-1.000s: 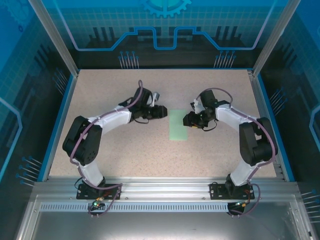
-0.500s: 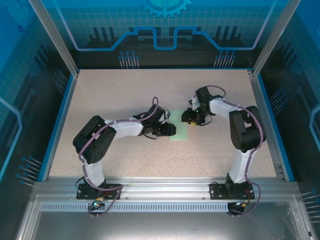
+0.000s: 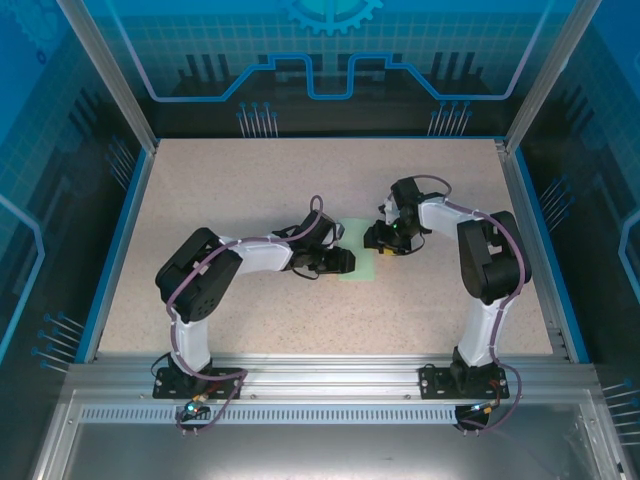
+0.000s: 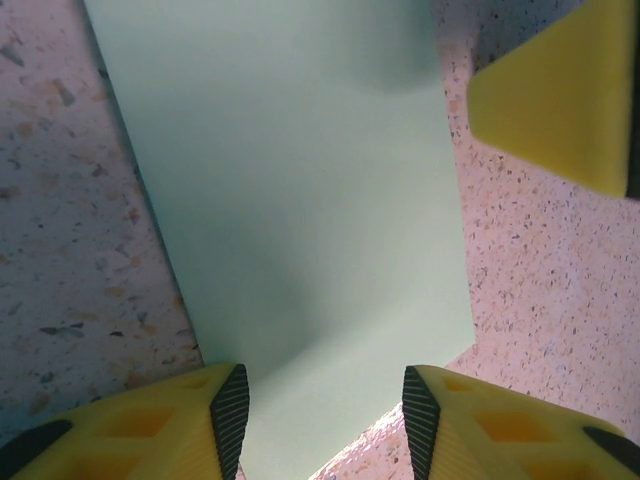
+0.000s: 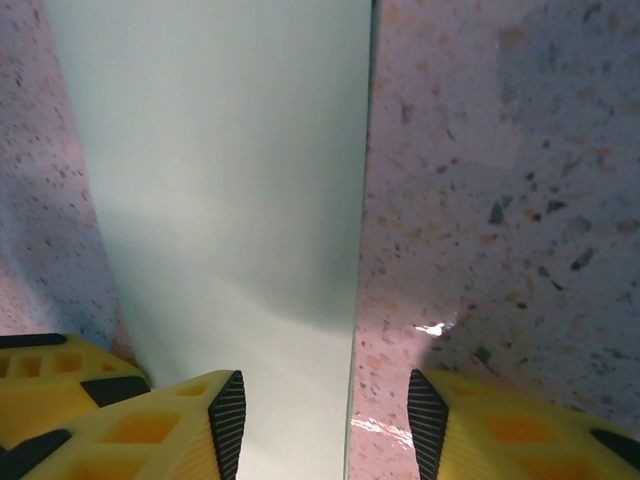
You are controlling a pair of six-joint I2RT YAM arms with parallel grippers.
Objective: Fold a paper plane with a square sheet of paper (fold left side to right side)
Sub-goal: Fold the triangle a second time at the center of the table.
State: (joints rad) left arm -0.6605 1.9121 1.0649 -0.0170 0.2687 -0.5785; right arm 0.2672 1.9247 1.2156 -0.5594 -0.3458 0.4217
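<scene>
My left gripper [image 4: 320,425] has slid in over the green paper [image 4: 300,200], which lies flat on the table [image 3: 250,180]. My right gripper [image 5: 320,425] hangs over it too. Both jaws stand spread, perhaps touching it.

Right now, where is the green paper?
In the top view, the green paper lies flat near the middle, the left pincer over its left edge and the right pincer at its right edge.

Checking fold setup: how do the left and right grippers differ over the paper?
The left gripper straddles a short end of the mint-green paper, by a corner; the right gripper straddles a long edge, one finger over table. The left sits nearer, the right farther back. Both open, holding nothing.
</scene>
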